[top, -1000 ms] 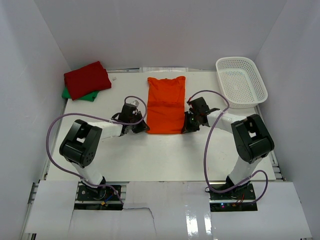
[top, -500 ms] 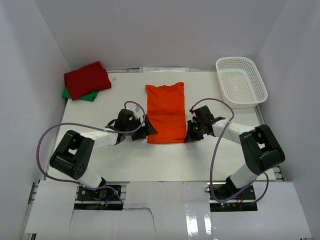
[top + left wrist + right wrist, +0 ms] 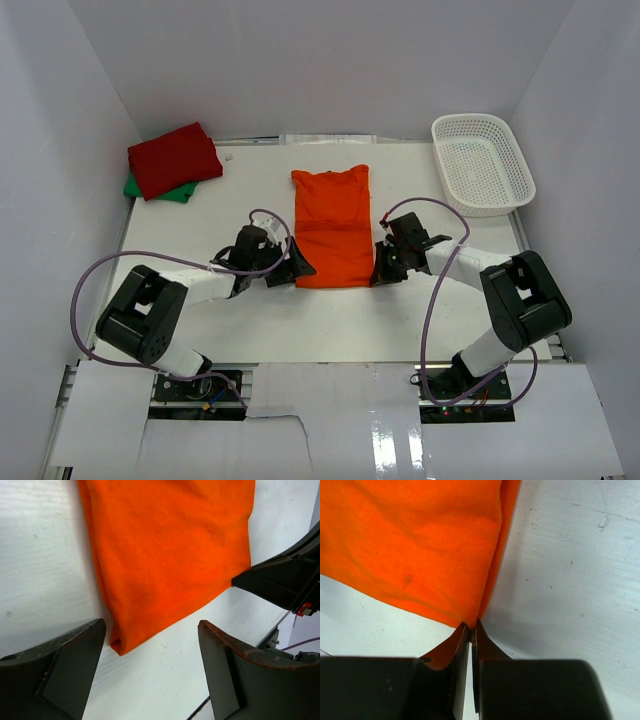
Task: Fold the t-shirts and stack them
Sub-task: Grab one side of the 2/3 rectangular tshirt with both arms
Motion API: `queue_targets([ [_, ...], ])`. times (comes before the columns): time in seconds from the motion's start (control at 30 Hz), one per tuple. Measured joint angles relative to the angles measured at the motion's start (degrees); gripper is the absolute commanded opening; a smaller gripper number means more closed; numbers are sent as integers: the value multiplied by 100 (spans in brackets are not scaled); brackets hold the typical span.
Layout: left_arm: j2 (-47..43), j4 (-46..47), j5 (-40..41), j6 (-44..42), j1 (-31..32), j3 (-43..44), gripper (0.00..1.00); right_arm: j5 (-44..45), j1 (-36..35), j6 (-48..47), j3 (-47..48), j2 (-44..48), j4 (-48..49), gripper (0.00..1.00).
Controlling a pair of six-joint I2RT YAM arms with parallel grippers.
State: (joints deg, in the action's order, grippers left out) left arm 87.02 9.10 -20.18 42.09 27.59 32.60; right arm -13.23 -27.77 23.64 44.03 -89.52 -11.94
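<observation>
An orange t-shirt (image 3: 330,225) lies folded lengthwise in the middle of the table. My left gripper (image 3: 298,268) stands open at its near left corner; in the left wrist view that corner (image 3: 120,647) lies on the table just inside one finger, touched by neither finger (image 3: 235,675). My right gripper (image 3: 378,270) is shut on the near right corner of the orange t-shirt (image 3: 420,545), the cloth pinched at the fingertips (image 3: 471,626). A folded red t-shirt (image 3: 172,158) rests on a green t-shirt (image 3: 158,189) at the back left.
A white mesh basket (image 3: 482,162) stands at the back right, with nothing in it. White walls close in the table on three sides. Both arms reach low over the table, their purple cables looping beside them.
Both arms dragged the orange t-shirt toward the near edge. The left gripper then opened and let go of its corner, while the right one stays shut on the cloth.
</observation>
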Motion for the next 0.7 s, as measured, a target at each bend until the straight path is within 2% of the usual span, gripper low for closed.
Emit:
queue_targets([
  [0.13, 20, 70, 24, 214, 251, -70, 81, 0, -2, 0, 0, 0, -4, 8],
  [0.27, 114, 168, 37, 389, 334, -111, 66, 0, -2, -2, 0, 4, -9, 8],
  [0.3, 144, 173, 48, 422, 334, -114, 58, 0, -2, -2, -2, 4, -9, 8],
  [0.37, 256, 199, 59, 485, 334, -114, 51, 2, -2, -4, -4, 9, -11, 8],
  [0.4, 302, 221, 42, 520, 334, -107, 32, 0, -2, -2, -11, 13, -9, 8],
  [0.5, 457, 225, 17, 623, 345, -125, 13, -2, -2, -2, -46, 46, -4, 8],
  [0.63, 509, 291, -94, 669, 348, -127, 0, 0, -2, -9, -81, 98, -37, 8],
  [0.7, 518, 308, -138, 660, 348, -133, 0, 0, -2, -13, -81, 109, -76, 8],
])
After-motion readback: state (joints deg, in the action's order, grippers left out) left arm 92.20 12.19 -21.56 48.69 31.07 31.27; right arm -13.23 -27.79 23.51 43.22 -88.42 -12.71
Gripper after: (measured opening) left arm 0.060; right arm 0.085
